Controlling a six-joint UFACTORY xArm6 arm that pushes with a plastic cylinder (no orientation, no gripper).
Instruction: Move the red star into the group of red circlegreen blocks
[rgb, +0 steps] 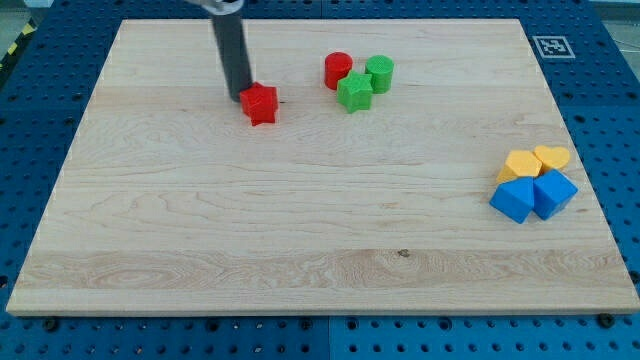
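bare board between red star (261, 104), red circle (338, 70)

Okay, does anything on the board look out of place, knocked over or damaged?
Nothing looks damaged or spilled. Only the red star sits apart, to the view's left of the red circle, green star and green circle cluster. My tip is against its left side. The yellow and blue blocks sit huddled at the view's right.

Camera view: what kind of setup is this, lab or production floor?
Likely a robotics lab bench. A wooden board lies on a blue perforated base, with a fiducial marker at the corner. My tip touches the red star's left side.
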